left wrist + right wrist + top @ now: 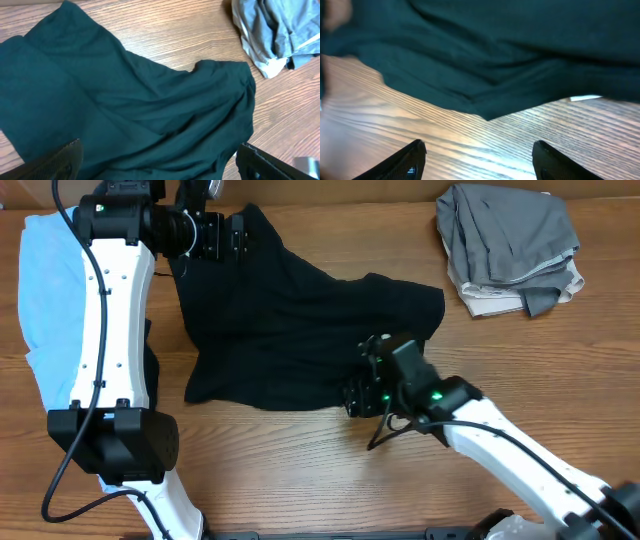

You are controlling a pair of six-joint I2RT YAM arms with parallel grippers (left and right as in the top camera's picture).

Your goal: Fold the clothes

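A dark teal garment (pixel 290 330) lies spread and wrinkled on the wooden table, also in the left wrist view (pixel 125 115) and the right wrist view (pixel 495 55). My left gripper (pixel 238 235) is open at the garment's far left corner, its fingers wide apart over the cloth (pixel 157 162). My right gripper (pixel 358 392) is open at the garment's near edge; its fingers (pixel 477 160) hover over bare wood just short of a hem corner.
A crumpled grey garment (pixel 510 245) lies at the far right, also in the left wrist view (pixel 277 30). A light blue cloth (pixel 45 290) lies at the left edge under the left arm. Bare wood lies along the near side.
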